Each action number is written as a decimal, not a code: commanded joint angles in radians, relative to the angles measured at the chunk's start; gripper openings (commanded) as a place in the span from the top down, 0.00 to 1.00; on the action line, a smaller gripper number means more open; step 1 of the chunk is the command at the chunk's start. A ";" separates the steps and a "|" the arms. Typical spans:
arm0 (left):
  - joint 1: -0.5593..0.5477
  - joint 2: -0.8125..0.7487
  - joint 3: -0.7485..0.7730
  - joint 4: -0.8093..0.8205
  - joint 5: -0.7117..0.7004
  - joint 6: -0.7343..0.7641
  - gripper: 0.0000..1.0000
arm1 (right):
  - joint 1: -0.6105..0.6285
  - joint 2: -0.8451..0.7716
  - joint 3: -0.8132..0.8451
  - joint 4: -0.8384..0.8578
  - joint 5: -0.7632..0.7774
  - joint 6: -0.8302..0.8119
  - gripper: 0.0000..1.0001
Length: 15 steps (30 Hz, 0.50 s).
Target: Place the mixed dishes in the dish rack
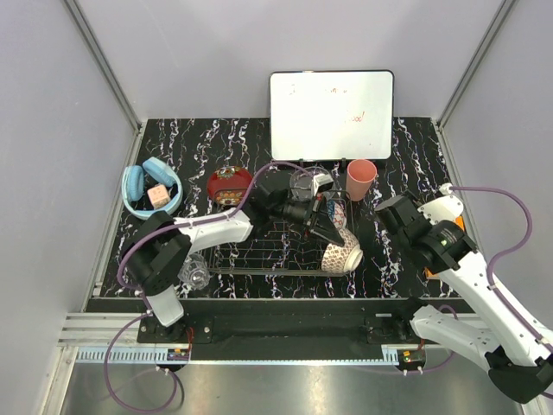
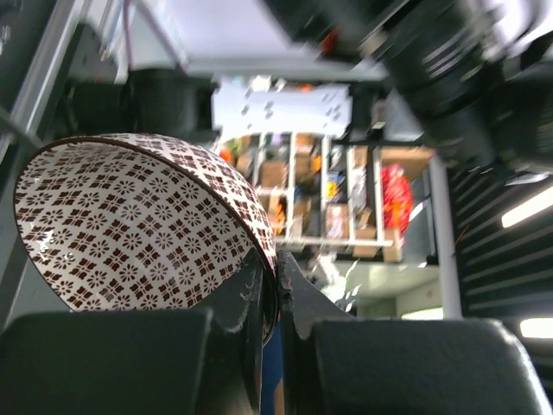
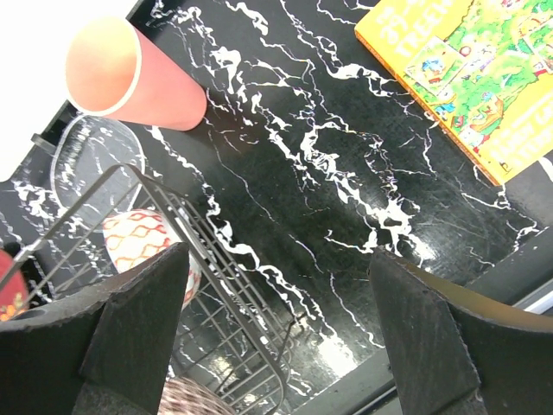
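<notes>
black tabletop [image 3: 328, 173] open beside dish rack [image 1: 268, 246]; left tool [image 2: 276, 290] tight on lattice bowl [image 2: 130, 233] rim, right tool [image 3: 276, 333] spread

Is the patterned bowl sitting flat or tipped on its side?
Tipped on its side: the left gripper pinches the rim of the patterned bowl, holding it edgewise at the dish rack.

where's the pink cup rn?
Top view: the pink cup sits on the table right of centre, just beyond the dish rack's far right corner, in front of the white board.
</notes>
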 commanded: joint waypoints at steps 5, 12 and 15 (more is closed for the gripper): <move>0.069 0.003 -0.018 0.304 -0.127 -0.107 1.00 | 0.003 0.024 0.030 0.032 0.012 -0.039 0.08; 0.077 -0.016 -0.038 -0.104 -0.210 0.186 1.00 | 0.003 0.009 0.041 0.035 0.007 -0.043 0.08; 0.074 -0.003 -0.039 -0.144 -0.231 0.228 1.00 | 0.003 0.004 0.045 0.035 0.002 -0.047 0.08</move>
